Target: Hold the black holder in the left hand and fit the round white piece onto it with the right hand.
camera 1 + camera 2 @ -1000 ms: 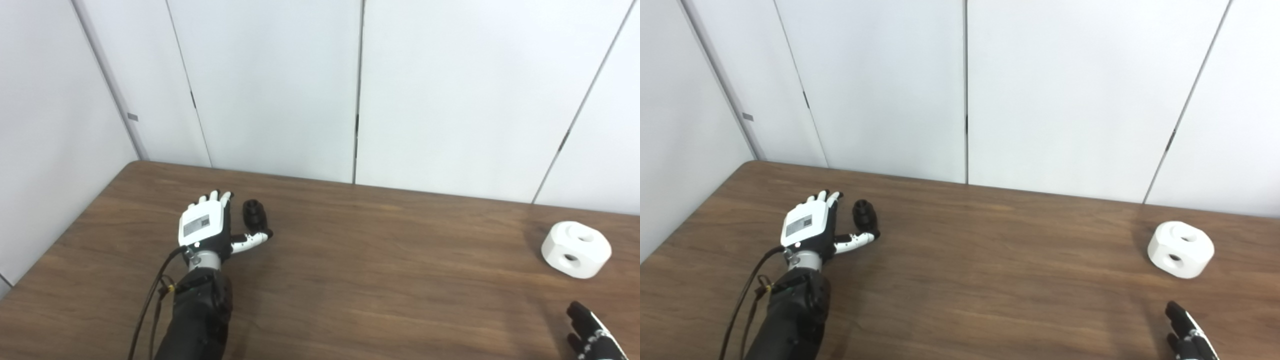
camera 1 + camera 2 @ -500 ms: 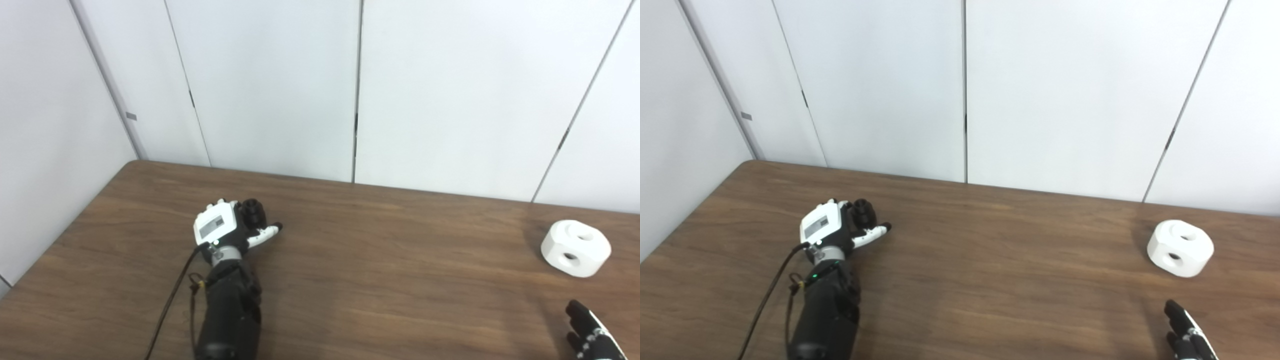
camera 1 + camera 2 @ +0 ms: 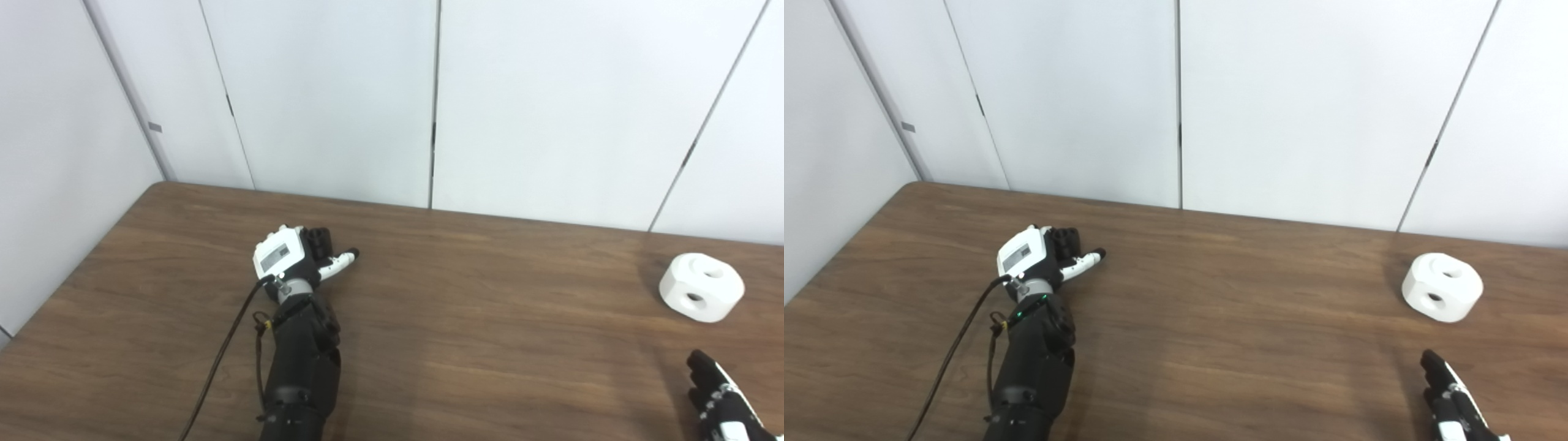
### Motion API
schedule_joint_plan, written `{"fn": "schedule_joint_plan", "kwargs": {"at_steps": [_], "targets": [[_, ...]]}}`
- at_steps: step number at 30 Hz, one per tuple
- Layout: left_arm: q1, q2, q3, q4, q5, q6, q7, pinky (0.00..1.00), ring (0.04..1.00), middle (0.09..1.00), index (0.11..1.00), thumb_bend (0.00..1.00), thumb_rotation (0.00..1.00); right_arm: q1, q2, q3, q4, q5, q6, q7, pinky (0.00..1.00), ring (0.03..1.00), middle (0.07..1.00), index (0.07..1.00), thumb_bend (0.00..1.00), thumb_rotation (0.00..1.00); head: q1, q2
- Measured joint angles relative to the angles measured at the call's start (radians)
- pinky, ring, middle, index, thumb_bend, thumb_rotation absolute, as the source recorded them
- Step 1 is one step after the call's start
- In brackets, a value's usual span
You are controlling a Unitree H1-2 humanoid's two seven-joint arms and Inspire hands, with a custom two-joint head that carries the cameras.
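We judge the task to be in its first stage: the holder [image 3: 318, 237] is being taken up by our left hand [image 3: 288, 260], while the white piece [image 3: 701, 287] lies untouched on the table [image 3: 465, 318] at the far right, well apart from both hands. Fitting the piece has not begun; what is left is to secure the holder, fetch the piece with the right hand [image 3: 716, 398], bring the two together and seat one on the other. On the left side of the table, our left hand has its fingers curled around the holder, which shows as a dark knob just beyond the white back of the hand; the thumb [image 3: 340, 261] sticks out to the right, not pressed against the holder. We cannot tell whether the holder is lifted off the table or how firm the grip is. Our right hand sits at the near right corner, only partly in view, nearer than the white piece and not touching it. It holds nothing; what shows of its fingers reaches forward, but we cannot tell how far they are spread.
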Motion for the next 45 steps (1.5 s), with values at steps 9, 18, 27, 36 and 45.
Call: {"fn": "schedule_joint_plan", "kwargs": {"at_steps": [9, 18, 27, 36, 45], "targets": [[0.001, 0.014, -0.012, 0.001, -0.006, 0.0, 0.016, 1.0, 0.968, 0.921, 0.735, 0.72, 0.45, 0.0, 0.0, 0.0, 0.002, 0.001, -0.003, 0.0, 1.0, 0.995, 0.937, 0.895, 0.61, 0.78, 0.008, 0.005], [0.013, 0.042, -0.046, 0.003, 0.003, -0.002, 0.053, 1.0, 0.967, 0.906, 0.718, 0.7, 0.36, 0.0, -0.009, 0.002, 0.001, 0.003, -0.002, 0.001, 1.0, 1.0, 0.943, 0.908, 0.61, 0.78, 0.009, 0.006], [0.013, 0.043, -0.033, 0.003, 0.032, -0.002, 0.056, 1.0, 0.971, 0.931, 0.723, 0.72, 0.37, 0.0, -0.013, 0.003, 0.001, 0.009, -0.001, 0.001, 1.0, 0.995, 0.933, 0.905, 0.61, 0.77, 0.014, 0.008], [0.015, 0.067, -0.066, 0.012, 0.04, -0.002, 0.075, 1.0, 0.957, 0.904, 0.661, 0.7, 0.28, 0.0, -0.015, 0.003, 0.001, 0.02, 0.002, 0.001, 1.0, 0.998, 0.933, 0.912, 0.61, 0.76, 0.012, 0.008], [0.023, 0.098, -0.117, 0.012, -0.137, -0.005, 0.173, 0.98, 0.924, 0.812, 0.483, 0.52, 0.05, 0.0, -0.015, 0.004, 0.0, 0.022, 0.004, 0.001, 1.0, 1.0, 0.939, 0.914, 0.61, 0.76, 0.009, 0.008]]}}
